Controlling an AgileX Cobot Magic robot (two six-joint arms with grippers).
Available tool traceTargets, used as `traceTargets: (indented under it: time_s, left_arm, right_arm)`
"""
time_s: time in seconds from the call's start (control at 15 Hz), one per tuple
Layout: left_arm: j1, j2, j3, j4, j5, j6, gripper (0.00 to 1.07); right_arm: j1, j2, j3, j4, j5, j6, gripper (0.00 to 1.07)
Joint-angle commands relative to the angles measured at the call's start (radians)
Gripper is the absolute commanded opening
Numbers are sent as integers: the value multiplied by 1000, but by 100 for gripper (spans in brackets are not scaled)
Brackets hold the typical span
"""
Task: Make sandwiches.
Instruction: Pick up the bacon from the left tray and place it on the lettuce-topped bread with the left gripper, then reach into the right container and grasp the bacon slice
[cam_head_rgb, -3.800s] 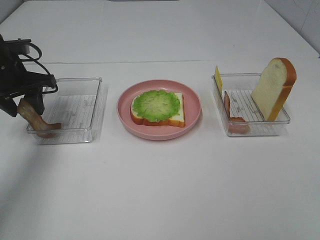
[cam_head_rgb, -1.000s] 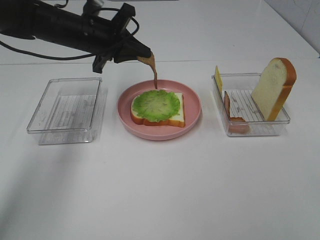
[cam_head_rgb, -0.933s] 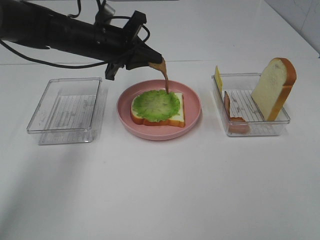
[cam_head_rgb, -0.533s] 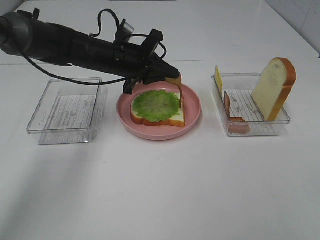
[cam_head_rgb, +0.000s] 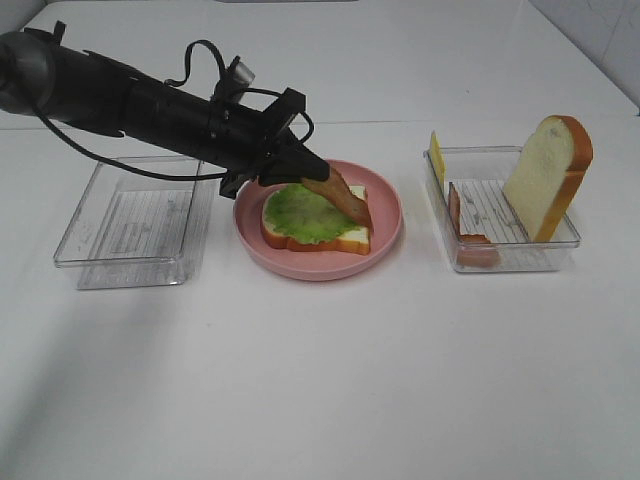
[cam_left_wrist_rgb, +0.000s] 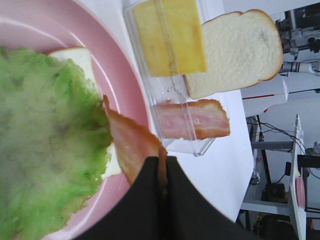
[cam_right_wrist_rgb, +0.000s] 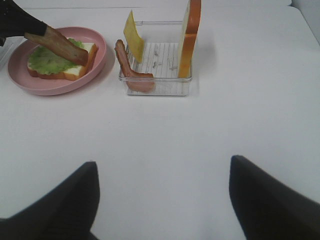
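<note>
Lettuce leaf (cam_left_wrist_rgb: 45, 150): blurry up close, and cut off by the picture's edge.
Pink plate (cam_left_wrist_rgb: 100, 40): only part of it showed.
Bacon strip (cam_left_wrist_rgb: 131, 145): one end was hidden inside the left claw (cam_left_wrist_rgb: 162, 170).
Right claw (cam_right_wrist_rgb: 162, 167): its fingers were cut off at the edge.
Bottom bread slice (cam_head_rgb: 352, 240): mostly hidden under the leaf.

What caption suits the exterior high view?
Left gripper holds a reddish-brown bacon strip over ruffled green lettuce on white bread, on a round pink plate.
</note>
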Motion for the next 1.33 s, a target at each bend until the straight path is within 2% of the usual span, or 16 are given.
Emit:
traceTargets:
  time_s: [0.07,0.27,0.4,0.53,0.73,0.8,0.87,1.0,1.2,1.33]
  left_arm:
    - [11,-1,-5,35,-17,-24,0]
    - [43,-2,-5,61,-46,-75,0]
    - [56,-2,-5,74,-42,-82,3]
    - [56,-2,-5,128,-41,-113,21]
    - [56,-6,-5,159,-52,-121,61]
    - [56,-13,-5,161,-62,-117,71]
    - [56,-23,-6,162,-71,-117,76]
    - [56,-49,-17,199,-80,-117,80]
    - [56,-99,-37,345,-111,-137,80]
    - [56,-157,-37,496,-163,-237,80]
  right_arm:
    - [-7,-16,3,1,-12,-12,70]
    - [-7,-16,3,2,-12,-12,70]
    - [-7,-16,3,2,-12,-12,70]
    - [-7,-16,3,2,-12,-12,70]
    - [-7,-16,3,2,-12,-12,70]
    - [-7,-16,3,2,-12,-12,70]
    - [-7,-16,3,2,-12,-12,70]
    - [-7,-16,3,2,-12,-12,70]
    - [-7,-16,3,2,-12,-12,70]
    - [-7,-16,3,2,-12,-12,70]
